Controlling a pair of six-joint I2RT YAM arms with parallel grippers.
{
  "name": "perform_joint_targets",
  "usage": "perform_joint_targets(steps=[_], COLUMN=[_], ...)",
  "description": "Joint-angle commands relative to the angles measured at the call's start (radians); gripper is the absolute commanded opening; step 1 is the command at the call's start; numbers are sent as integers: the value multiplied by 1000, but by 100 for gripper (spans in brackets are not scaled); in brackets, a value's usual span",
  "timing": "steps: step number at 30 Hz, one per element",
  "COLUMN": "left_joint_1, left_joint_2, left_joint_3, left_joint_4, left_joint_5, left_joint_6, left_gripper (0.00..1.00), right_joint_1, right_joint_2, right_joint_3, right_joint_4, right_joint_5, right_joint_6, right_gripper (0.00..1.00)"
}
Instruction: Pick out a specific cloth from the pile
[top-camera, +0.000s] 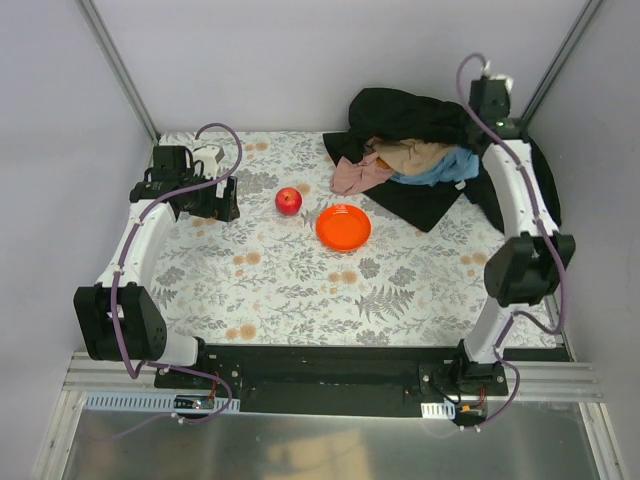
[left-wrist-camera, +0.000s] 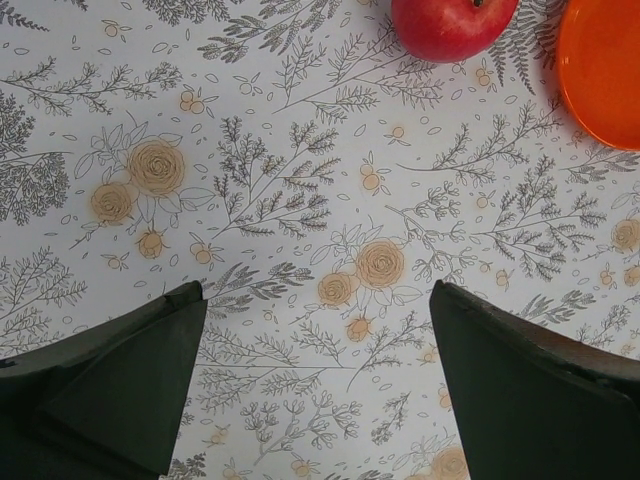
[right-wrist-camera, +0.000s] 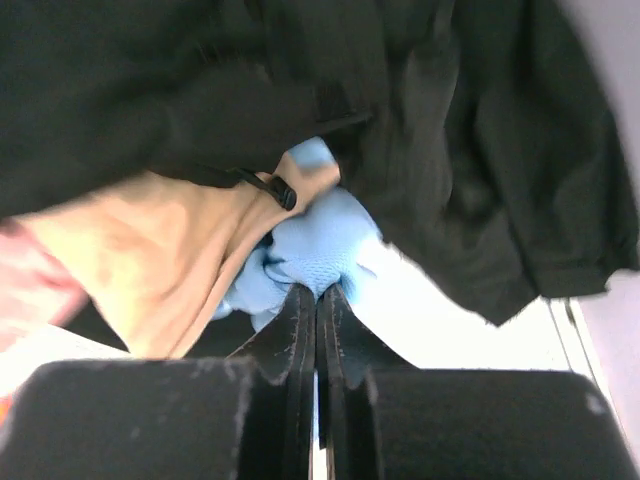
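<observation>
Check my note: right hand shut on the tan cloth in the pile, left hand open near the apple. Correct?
No: the right wrist view shows the right hand shut on the light blue cloth, with the tan cloth beside it. The rest stands.

Near table (top-camera: 300, 290): open floral surface, room for either of my arms.
Centre: apple (top-camera: 288, 201) and orange plate (top-camera: 343, 227) stand apart, a narrow lane between.
My left gripper (left-wrist-camera: 318, 290): fingers wide, only tabletop between them; apple and plate ahead.
Far right corner: the pile (top-camera: 405, 115) fills it.
My right gripper (right-wrist-camera: 318, 295): pinching the cloth (right-wrist-camera: 310, 255); black fabric (right-wrist-camera: 450, 150) overhangs, tan cloth (right-wrist-camera: 150, 250) crowds the left.
</observation>
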Motion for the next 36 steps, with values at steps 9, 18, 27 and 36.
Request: perform_joint_targets(steps=[9, 18, 27, 36], left_joint_1=[-5, -5, -4, -2], left_joint_2=[-56, -90, -128, -163], left_joint_3=[16, 19, 5, -9], left_joint_4=[-12, -13, -13, -12], left_joint_5=[-6, -64, -121, -125], left_joint_6=[34, 37, 37, 40], left_gripper=[99, 99, 99, 99], right_joint_1=[15, 84, 308, 707], right_joint_2=[-444, -582, -717, -725], right_joint_3=[320, 167, -14, -47], right_joint_4=[285, 251, 184, 133], right_joint_5=[-206, -434, -680, -544], right_joint_6=[42, 126, 304, 243], right_gripper=[0, 0, 0, 0])
